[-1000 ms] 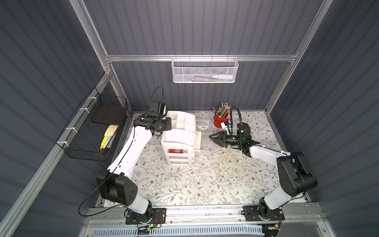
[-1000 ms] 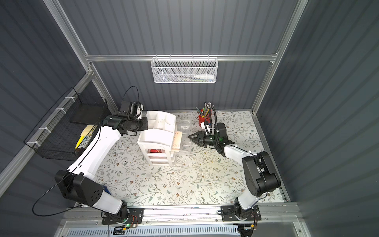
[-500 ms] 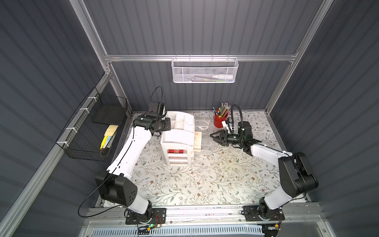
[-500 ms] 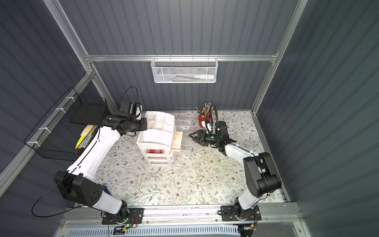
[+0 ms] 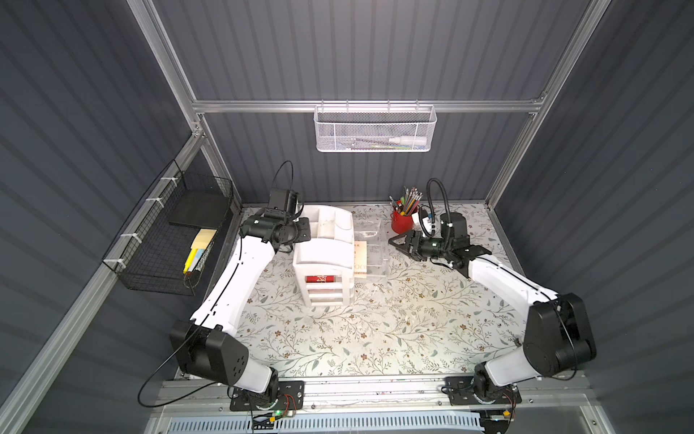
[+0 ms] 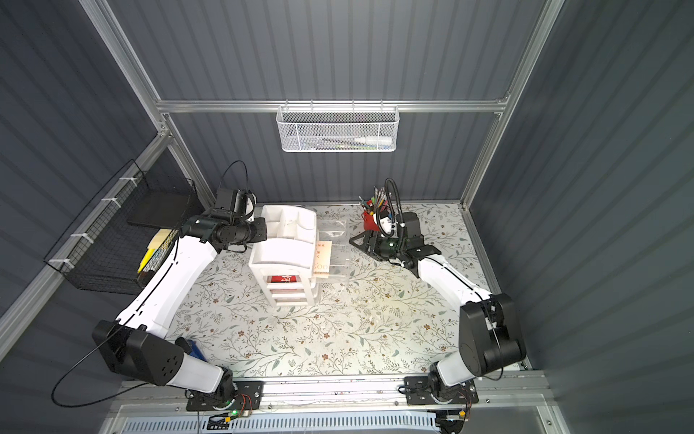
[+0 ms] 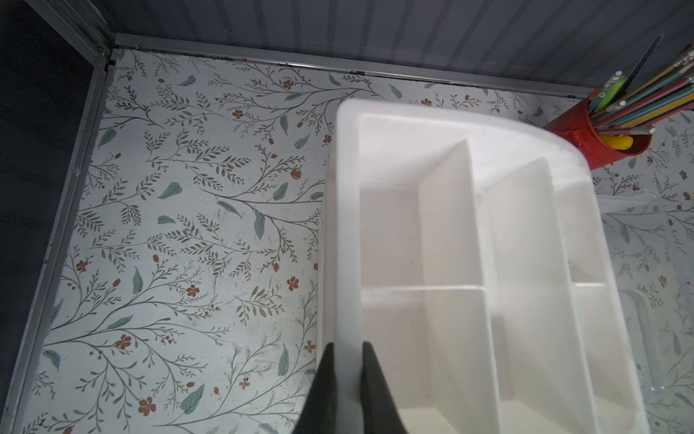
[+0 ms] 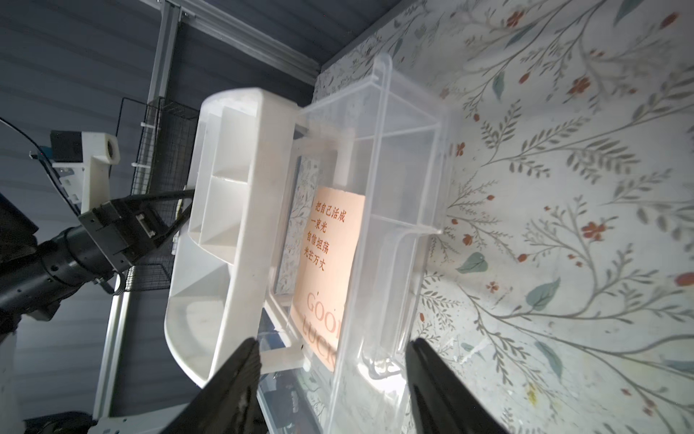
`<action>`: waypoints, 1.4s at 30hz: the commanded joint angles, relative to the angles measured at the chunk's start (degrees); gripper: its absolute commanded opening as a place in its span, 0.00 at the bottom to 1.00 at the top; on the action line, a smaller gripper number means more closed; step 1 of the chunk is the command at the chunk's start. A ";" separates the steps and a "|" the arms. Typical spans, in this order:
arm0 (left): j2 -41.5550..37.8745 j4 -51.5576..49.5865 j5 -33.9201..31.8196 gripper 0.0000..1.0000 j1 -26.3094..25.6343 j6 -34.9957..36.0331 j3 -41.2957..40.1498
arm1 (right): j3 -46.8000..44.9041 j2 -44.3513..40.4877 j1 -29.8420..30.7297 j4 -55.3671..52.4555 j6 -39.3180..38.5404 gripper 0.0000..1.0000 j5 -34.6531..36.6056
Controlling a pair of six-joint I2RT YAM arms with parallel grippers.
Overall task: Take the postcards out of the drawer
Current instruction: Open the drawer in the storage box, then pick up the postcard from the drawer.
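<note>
A white plastic desk organiser (image 5: 323,248) (image 6: 281,251) with open compartments on top stands on the floral-patterned tabletop (image 5: 375,330). The left gripper (image 7: 345,349) (image 5: 306,230) is clamped on the thin rim wall at one side of it, one black finger on each face. From the opposite side a clear plastic drawer (image 5: 373,244) (image 8: 394,188) juts far out, and inside it lies a pale peach postcard with red Chinese characters (image 8: 330,270) (image 5: 359,259), flat on the bottom and partly under the organiser's top. A red card with white characters (image 5: 320,279) (image 6: 284,279) shows in a front-facing drawer slot. The right gripper (image 8: 333,344) (image 5: 391,241) sits just beside the clear drawer's outer end, jaws spread wide and grasping nothing. A red cup of pencils (image 5: 402,225) stands near the right gripper.
</note>
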 commanded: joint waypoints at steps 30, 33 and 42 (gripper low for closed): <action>-7.44 0.17 -4.23 0.00 0.33 -3.70 -5.28 | 33.39 13.78 21.70 -38.72 -7.40 0.64 32.26; -7.84 0.10 -4.34 0.00 0.32 -3.70 -5.71 | 34.24 15.18 22.49 -38.86 -6.73 0.63 32.72; -8.55 0.26 -4.15 0.00 0.32 -3.71 -6.43 | 38.34 20.35 24.31 -41.58 -5.71 0.63 33.80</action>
